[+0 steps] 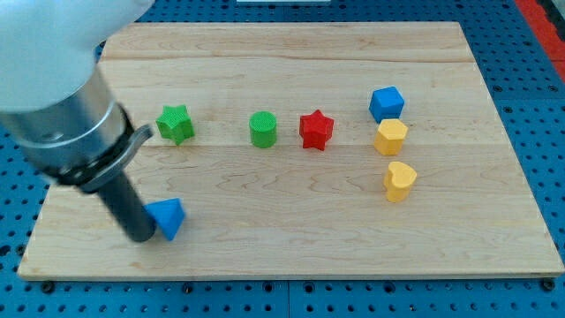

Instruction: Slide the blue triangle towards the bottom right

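My tip (no pincer showing) touches the blue triangle on the wooden board.

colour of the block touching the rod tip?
Blue: the blue triangle, right against my tip at the view's bottom left. Camera view, the only one.

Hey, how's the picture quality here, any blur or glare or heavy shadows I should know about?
In the camera view, the big grey arm housing at the view's left is soft and out of focus; the wooden board is evenly lit with no glare; the blocks cast only faint shadows; my tip touches the left side of the blue triangle block, both reasonably sharp.
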Controlling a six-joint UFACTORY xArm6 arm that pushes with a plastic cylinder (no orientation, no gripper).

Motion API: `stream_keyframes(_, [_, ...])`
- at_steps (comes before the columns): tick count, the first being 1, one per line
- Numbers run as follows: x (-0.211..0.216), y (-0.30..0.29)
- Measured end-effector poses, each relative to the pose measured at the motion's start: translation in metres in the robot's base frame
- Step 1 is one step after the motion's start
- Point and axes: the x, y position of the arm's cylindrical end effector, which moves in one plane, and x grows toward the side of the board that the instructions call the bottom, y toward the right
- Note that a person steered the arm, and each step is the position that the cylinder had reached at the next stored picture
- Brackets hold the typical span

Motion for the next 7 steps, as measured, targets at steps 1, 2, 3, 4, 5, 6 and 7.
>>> stream_keyframes(1, [-0.013,0.054])
stream_keyframes(2, [-0.012,0.006])
stream_keyframes(3, [-0.036,0.016])
stream_keyframes(4, [-0.054,0.088])
stream_keyframes(5, [-0.053,0.117])
stream_keyframes(6, [-0.059,0.038])
stream_keyframes(7, [-0.031,0.068])
